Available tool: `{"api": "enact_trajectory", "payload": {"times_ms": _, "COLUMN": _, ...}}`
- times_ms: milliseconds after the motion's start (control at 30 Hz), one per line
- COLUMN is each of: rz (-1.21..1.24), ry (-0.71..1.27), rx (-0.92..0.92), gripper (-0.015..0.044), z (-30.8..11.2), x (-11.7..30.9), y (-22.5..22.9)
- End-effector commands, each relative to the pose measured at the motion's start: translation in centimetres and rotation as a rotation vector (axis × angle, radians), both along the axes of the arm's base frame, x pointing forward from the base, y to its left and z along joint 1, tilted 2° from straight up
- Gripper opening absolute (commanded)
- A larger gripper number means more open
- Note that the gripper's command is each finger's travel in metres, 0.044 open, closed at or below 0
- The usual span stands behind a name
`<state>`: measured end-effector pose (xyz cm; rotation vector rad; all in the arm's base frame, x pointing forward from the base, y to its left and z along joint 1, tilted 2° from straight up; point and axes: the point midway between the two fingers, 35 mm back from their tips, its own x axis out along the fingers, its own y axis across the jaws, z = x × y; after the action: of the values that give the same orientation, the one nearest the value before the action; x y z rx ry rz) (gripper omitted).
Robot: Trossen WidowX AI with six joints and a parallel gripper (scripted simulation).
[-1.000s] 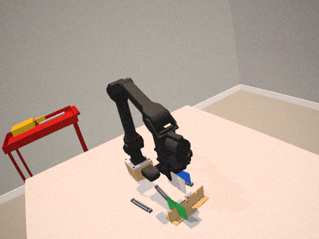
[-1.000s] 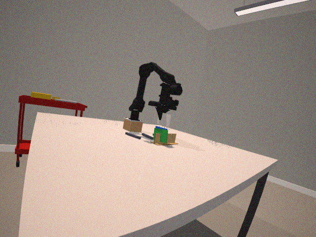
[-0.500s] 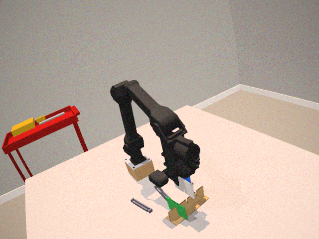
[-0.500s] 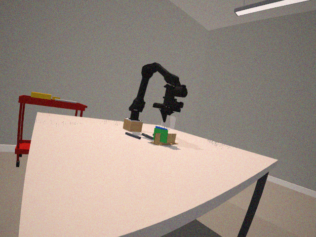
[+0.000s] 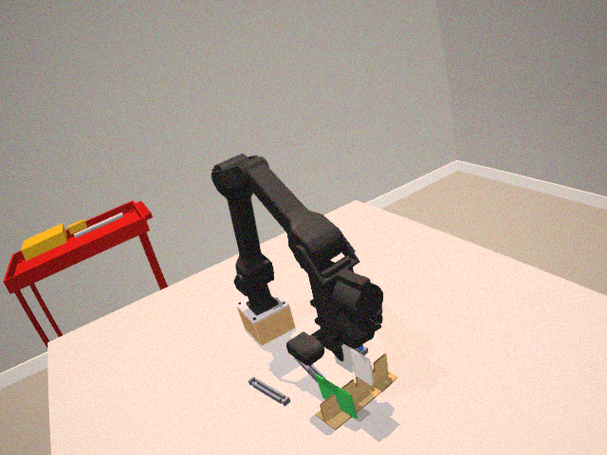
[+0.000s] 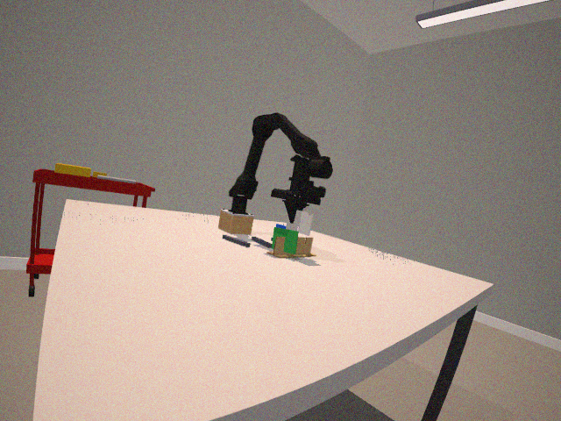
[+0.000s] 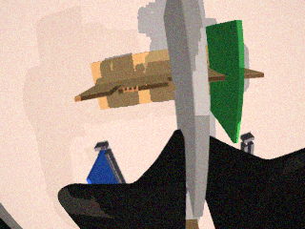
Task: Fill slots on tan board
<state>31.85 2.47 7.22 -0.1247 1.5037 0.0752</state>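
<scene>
The tan board [image 5: 330,407] [image 6: 304,246] [image 7: 159,78] stands on the surface [image 5: 171,391] [image 6: 203,308] [image 7: 52,43], with the green board [image 5: 345,400] [image 6: 289,240] [image 7: 226,76] upright and crosswise in it near one end. Farther along, the white board [image 5: 361,368] [image 6: 306,223] [image 7: 187,86] is upright and crosswise at the tan board, gripped by the hand [image 5: 341,356] [image 6: 292,221]; whether it is fully seated I cannot tell. The blue board [image 5: 361,348] [image 6: 280,225] [image 7: 102,169] sits in its holder [image 7: 113,164], apart from the tan board. Beyond, a slim dark holder [image 5: 268,391] [image 6: 236,240] holds no board, near the arm's base block [image 5: 275,327] [image 6: 235,223].
</scene>
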Motion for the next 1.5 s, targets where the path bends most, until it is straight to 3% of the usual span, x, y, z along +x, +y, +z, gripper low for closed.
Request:
{"api": "enact_trajectory", "payload": {"times_ms": 0, "rz": 0.005, "ry": 0.003, "rx": 0.002, "gripper": 0.0, "z": -0.3, "x": -0.1, "y": 0.0}}
{"api": "enact_trajectory", "payload": {"times_ms": 1467, "rz": 0.005, "ry": 0.003, "rx": 0.002, "gripper": 0.0, "z": -2.9, "x": 0.1, "y": 0.0}}
